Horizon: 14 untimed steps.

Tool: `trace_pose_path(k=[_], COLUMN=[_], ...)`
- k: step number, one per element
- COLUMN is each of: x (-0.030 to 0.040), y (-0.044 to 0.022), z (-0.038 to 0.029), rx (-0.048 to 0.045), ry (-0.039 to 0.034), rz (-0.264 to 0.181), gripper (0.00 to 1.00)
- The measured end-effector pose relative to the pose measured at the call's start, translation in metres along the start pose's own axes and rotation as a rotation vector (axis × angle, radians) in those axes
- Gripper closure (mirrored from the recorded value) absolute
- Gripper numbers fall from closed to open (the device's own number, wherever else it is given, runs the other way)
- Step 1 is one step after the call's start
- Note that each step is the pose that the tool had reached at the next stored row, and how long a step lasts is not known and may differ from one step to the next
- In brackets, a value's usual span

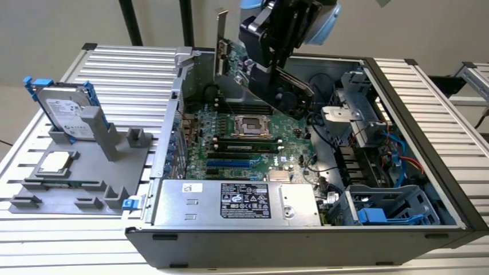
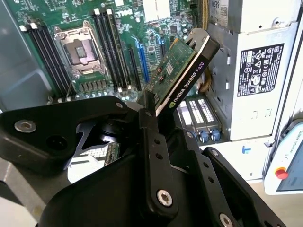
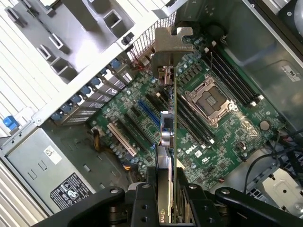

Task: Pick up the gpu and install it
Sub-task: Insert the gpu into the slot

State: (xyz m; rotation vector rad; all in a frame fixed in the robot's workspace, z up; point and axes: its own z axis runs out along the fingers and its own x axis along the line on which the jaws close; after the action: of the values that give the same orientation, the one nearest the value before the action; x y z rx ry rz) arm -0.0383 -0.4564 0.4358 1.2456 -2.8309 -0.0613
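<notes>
My gripper (image 1: pixel 280 54) is shut on the gpu (image 1: pixel 284 86), a thin card with a green board face, a black shroud and a silver end bracket (image 1: pixel 221 28). The card hangs tilted above the open computer case, over the far part of the motherboard (image 1: pixel 246 150). In the second wrist view the gpu (image 2: pixel 182 59) sticks out from between the black fingers (image 2: pixel 150 118), above the blue expansion slot (image 2: pixel 142 59). In the first wrist view the gpu (image 3: pixel 173 118) shows edge-on, its bracket (image 3: pixel 168 47) toward the case's rear slots, with the gripper (image 3: pixel 166 191) clamped on its near end.
The CPU socket (image 1: pixel 248 126) and RAM slots lie under the card. A power supply (image 1: pixel 237 200) fills the case's near side and a drive cage (image 1: pixel 386 212) sits at the exterior view's right. Outside, a grey fixture (image 1: pixel 84 172) holds a hard drive (image 1: pixel 68 112) and a CPU chip (image 1: pixel 57 163).
</notes>
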Motion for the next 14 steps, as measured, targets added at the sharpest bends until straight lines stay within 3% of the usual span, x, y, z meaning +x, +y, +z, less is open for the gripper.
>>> trace_pose_path(k=[14], x=[0.0000], y=[0.0000], z=[-0.0002], rx=[0.0016], ry=[0.0033], rz=[-0.057], gripper=[1.00])
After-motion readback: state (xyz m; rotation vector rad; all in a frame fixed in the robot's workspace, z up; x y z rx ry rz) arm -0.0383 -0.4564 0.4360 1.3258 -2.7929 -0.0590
